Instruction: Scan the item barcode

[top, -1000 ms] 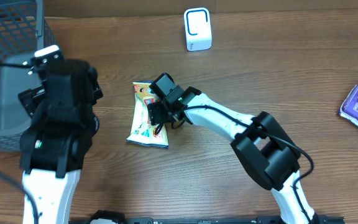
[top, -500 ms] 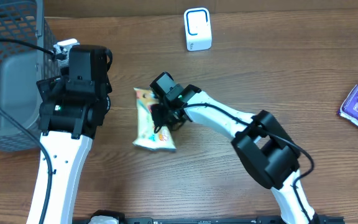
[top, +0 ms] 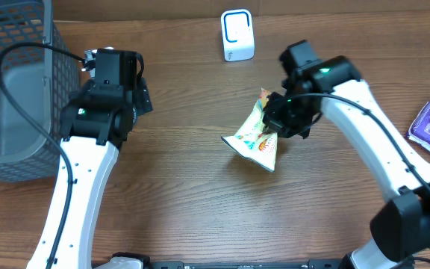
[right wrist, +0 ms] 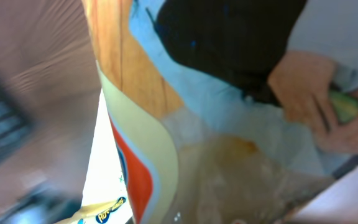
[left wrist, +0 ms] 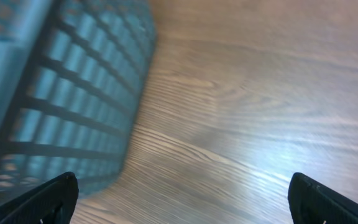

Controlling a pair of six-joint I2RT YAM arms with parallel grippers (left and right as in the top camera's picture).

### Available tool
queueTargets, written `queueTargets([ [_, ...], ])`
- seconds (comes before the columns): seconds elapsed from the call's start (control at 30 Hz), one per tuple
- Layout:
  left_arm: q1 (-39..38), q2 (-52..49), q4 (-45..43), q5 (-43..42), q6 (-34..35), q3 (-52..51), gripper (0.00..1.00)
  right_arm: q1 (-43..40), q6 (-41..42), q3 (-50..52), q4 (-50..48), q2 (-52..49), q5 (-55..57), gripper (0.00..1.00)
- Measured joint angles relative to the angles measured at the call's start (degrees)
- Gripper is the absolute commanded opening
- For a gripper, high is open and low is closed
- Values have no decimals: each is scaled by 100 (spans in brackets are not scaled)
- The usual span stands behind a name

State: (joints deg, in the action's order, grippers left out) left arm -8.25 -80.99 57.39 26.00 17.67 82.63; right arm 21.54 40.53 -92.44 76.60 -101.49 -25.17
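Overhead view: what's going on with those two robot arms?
The right gripper is shut on a colourful snack packet, holding it over the middle of the wooden table, short of the small white box at the far edge, probably the scanner. The left gripper is open and empty, next to the plastic basket. The packet does not look scanned yet.
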Motion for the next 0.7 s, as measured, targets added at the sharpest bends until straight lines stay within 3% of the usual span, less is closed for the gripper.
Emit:
queueTargets([
  [0.23,0,-483,201,-706,90,0,100,-94,1150,0,79,-50,-1917,4],
  [0.53,0,-1082,614,-1231,474,-4,100,-105,2776,22,-894,-282,-2476,4],
  [0.7,0,-1303,804,-1427,542,-7,100,-175,3178,22,-774,-697,-2577,4],
])
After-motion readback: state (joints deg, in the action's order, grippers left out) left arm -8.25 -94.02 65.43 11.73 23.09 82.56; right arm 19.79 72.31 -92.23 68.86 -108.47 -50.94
